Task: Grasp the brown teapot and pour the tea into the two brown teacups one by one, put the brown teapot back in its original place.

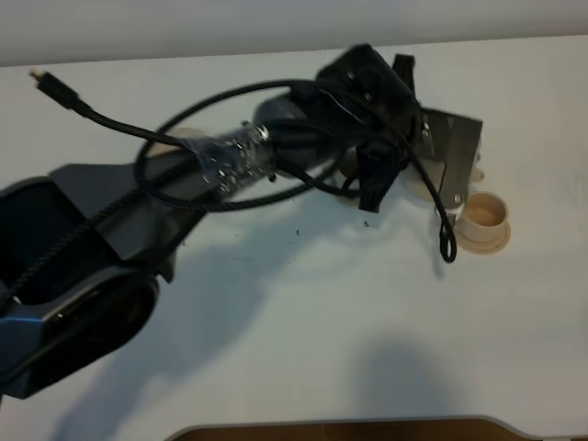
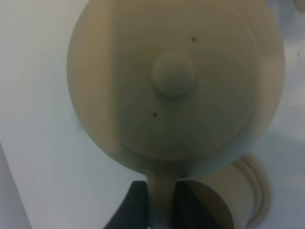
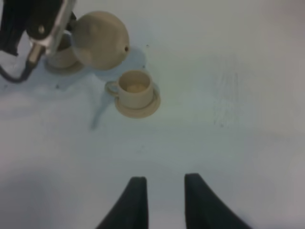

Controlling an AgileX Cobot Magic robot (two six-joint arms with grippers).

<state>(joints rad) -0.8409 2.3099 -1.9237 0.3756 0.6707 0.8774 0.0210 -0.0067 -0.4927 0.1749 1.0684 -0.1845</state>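
My left gripper (image 2: 159,206) is shut on the loop handle of the brown teapot (image 2: 174,76) and holds it off the table. In the right wrist view the teapot (image 3: 100,40) hangs beside and over one teacup (image 3: 61,61), which it partly hides. The other teacup (image 3: 136,90) stands free on its saucer; in the high view this teacup (image 1: 483,220) is at the right. In the high view the left gripper (image 1: 432,170) and wrist hide most of the teapot. The wide saucer (image 1: 184,136) peeks out behind the left arm. My right gripper (image 3: 164,198) is open and empty above bare table.
The left arm (image 1: 230,161) stretches across the white table (image 1: 303,312) from lower left to upper right, with a black cable (image 1: 64,92) looping over it. A dark edge (image 1: 340,430) runs along the table's front.
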